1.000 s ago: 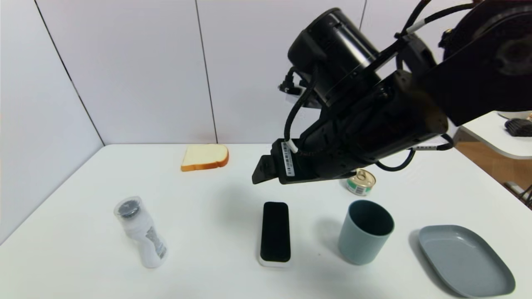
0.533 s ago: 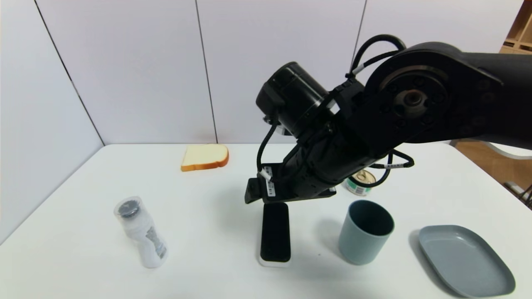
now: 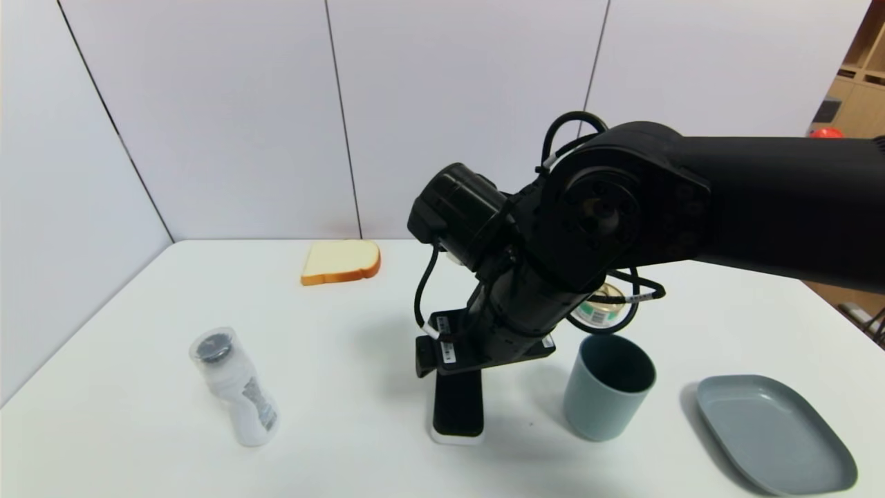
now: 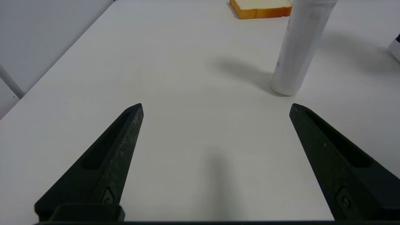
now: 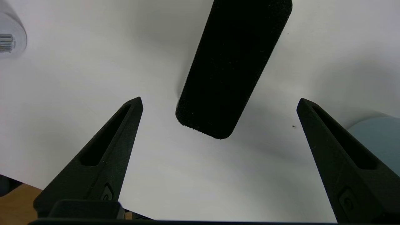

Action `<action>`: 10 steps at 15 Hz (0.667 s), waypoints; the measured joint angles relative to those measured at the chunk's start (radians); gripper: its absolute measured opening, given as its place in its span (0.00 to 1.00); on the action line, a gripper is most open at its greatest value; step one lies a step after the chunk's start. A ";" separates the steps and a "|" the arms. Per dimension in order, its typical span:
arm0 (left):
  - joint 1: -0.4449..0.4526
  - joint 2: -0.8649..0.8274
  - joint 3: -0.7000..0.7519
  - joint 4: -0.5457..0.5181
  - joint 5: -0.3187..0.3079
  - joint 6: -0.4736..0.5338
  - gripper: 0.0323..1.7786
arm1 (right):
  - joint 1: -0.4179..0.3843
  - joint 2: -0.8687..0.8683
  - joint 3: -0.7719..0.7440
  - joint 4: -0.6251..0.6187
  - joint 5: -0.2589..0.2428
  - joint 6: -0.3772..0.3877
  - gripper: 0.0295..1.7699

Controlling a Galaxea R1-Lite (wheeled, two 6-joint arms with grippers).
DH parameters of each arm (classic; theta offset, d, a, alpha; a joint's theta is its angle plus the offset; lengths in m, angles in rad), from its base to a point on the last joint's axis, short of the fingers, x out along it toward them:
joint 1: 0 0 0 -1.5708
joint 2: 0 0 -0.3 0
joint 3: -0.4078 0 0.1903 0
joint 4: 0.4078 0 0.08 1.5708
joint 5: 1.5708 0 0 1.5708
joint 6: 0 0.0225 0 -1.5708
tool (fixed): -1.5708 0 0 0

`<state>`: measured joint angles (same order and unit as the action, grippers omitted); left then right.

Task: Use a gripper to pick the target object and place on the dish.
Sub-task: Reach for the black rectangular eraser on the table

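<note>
White table (image 3: 311,387); black-topped block (image 5: 234,68) seemingly below open right gripper (image 5: 219,98).

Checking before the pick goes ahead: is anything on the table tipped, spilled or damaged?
Nothing stands out: the black-topped block lies flat, the cup stands upright, and the dish shows no visible spill or damage.

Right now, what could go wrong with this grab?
The right gripper is open above the block, which lies slanted between its jaws, so closing might twist it. One jaw is near the cup and could perhaps bump it.
</note>
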<state>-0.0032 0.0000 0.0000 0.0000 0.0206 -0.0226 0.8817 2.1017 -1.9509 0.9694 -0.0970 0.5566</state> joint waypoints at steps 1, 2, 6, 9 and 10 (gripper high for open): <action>0.000 0.000 0.000 0.000 0.000 0.000 0.95 | 0.000 0.008 -0.001 0.000 -0.001 0.000 0.97; 0.000 0.000 0.000 0.000 0.000 0.000 0.95 | 0.000 0.016 -0.001 0.000 0.000 -0.001 0.97; 0.000 0.000 0.000 0.000 0.000 0.000 0.95 | 0.007 0.043 -0.002 -0.002 -0.001 -0.004 0.97; 0.000 0.000 0.000 0.000 0.000 0.000 0.95 | 0.011 0.064 -0.002 -0.002 0.000 -0.003 0.97; 0.000 0.000 0.000 0.000 0.000 0.000 0.95 | 0.011 0.072 -0.002 -0.003 0.000 -0.002 0.97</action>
<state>-0.0032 0.0000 0.0000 0.0000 0.0206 -0.0226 0.8932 2.1740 -1.9528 0.9668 -0.0974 0.5547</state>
